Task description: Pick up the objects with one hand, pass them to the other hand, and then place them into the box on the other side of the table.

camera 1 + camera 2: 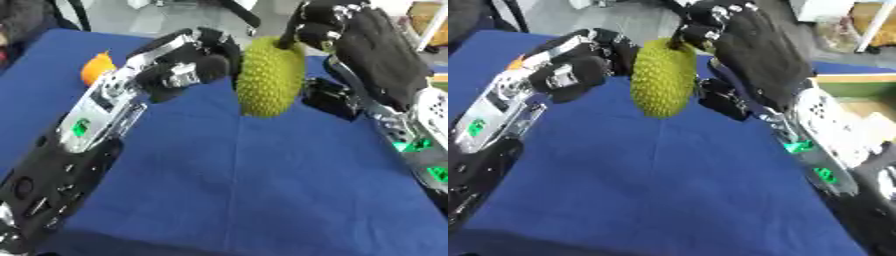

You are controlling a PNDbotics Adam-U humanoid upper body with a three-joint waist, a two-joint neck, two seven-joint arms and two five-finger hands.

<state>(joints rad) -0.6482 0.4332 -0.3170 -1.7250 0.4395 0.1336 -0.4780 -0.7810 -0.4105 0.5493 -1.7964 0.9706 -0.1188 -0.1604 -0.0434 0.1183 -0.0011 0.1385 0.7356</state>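
A green spiky fruit (271,80) hangs upright above the blue table (262,190), held by my right hand at the top. My right hand (328,22) has a finger on the fruit's top, coming in from the upper right. My left hand (188,67) is just left of the fruit at mid height, its fingers partly bent and reaching to the fruit's side without closing round it. An orange object (96,67) lies on the cloth behind my left arm, partly hidden by it. A tan-rimmed box (859,77) with a green inside shows at the right edge.
Both forearms cross the table's sides. A black part of my right arm (331,97) sits just right of the fruit. Blue cloth stretches toward the front edge.
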